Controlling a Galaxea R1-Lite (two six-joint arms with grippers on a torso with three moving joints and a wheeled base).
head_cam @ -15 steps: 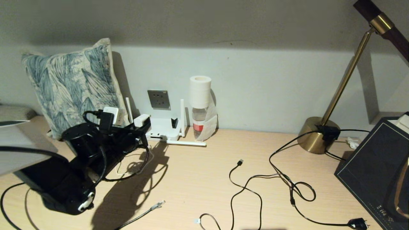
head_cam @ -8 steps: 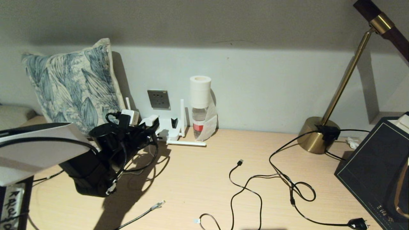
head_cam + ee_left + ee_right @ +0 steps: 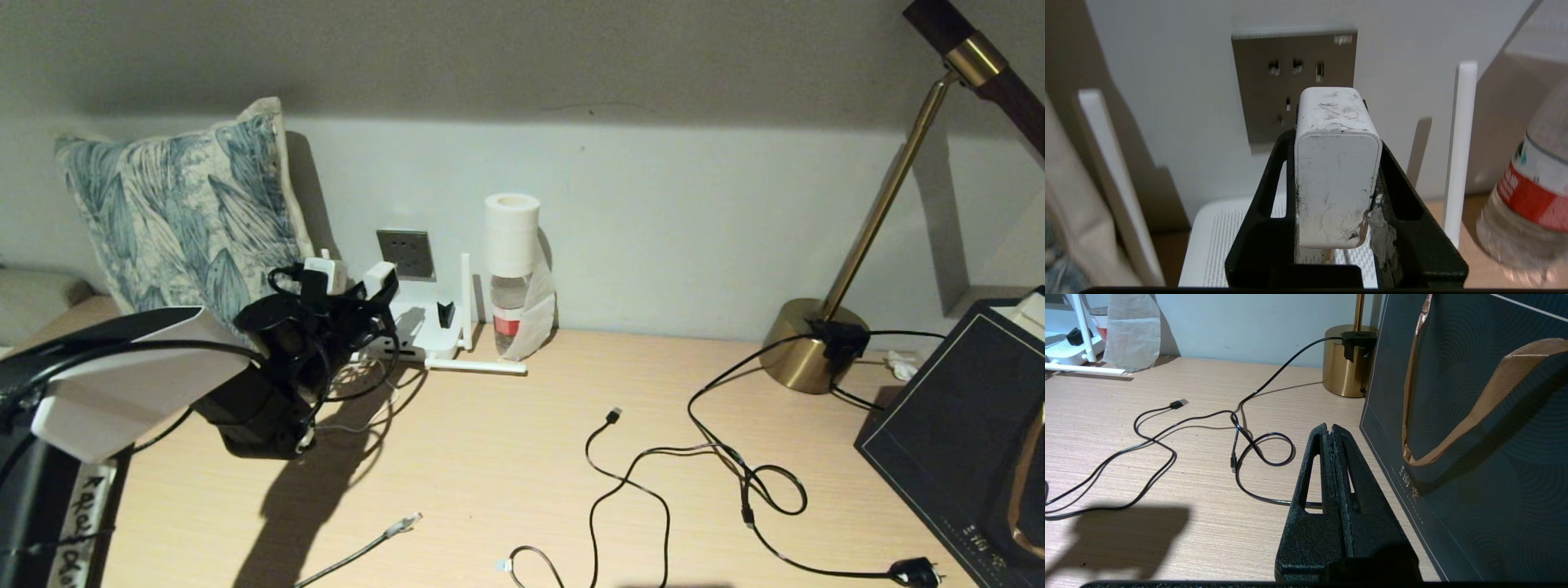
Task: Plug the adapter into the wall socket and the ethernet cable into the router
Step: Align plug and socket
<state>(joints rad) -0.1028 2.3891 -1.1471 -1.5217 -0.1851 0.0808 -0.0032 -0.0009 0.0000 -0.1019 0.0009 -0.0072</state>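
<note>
The left gripper (image 3: pixel 1337 134) was clamped on the adapter (image 3: pixel 1336 171), a scuffed white block held just in front of the wall socket (image 3: pixel 1265 81) and not yet in its pin holes. A small pale mark sat in the grey plate's upper corner, too small to read. Below the socket the router (image 3: pixel 424 322) lay against the wall, one antenna upright and another lying flat on the counter (image 3: pixel 506 457). A clear bottle (image 3: pixel 510 314) with a red label stood beside it, the label's writing unreadable, with a white roll (image 3: pixel 512 233) on its top. Handwritten characters ran along a strip on the left arm at the head view's lower left, not legible.

The ethernet cable (image 3: pixel 375 543) lay loose near the front of the pale wood-grain counter, its light clip end well apart from the router. The right gripper (image 3: pixel 1331 430), its fingers pressed together and holding nothing, hovered beside a dark paper bag (image 3: pixel 1474 428) printed with faint small characters. A brass lamp (image 3: pixel 808 351) stood at the plain wall, and a leaf-patterned cushion (image 3: pixel 180 212) leaned at the left.
</note>
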